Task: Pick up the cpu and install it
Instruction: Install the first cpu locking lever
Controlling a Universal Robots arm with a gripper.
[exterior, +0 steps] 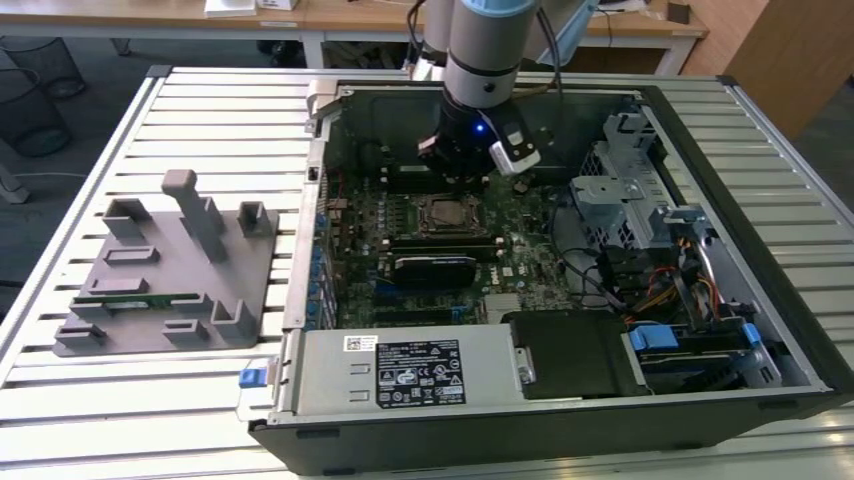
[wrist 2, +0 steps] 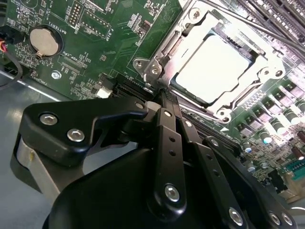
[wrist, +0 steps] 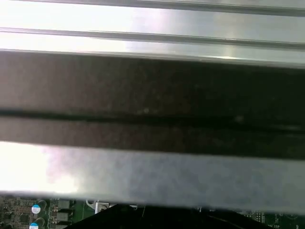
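The cpu lies flat inside the metal-framed socket on the green motherboard, its shiny silver top facing up. In the exterior view the socket sits at the middle of the board inside the open computer case. My gripper hangs just above and behind the socket, at the far side of the board. In the second wrist view its black fingers run together to a tip at the socket's edge, so the gripper is shut with nothing between the fingers. It does not touch the cpu.
A grey holder fixture with a green memory stick stands on the slatted table to the exterior view's left. The power supply fills the case's near side. Drive cage and cables crowd the exterior view's right. The case wall is close.
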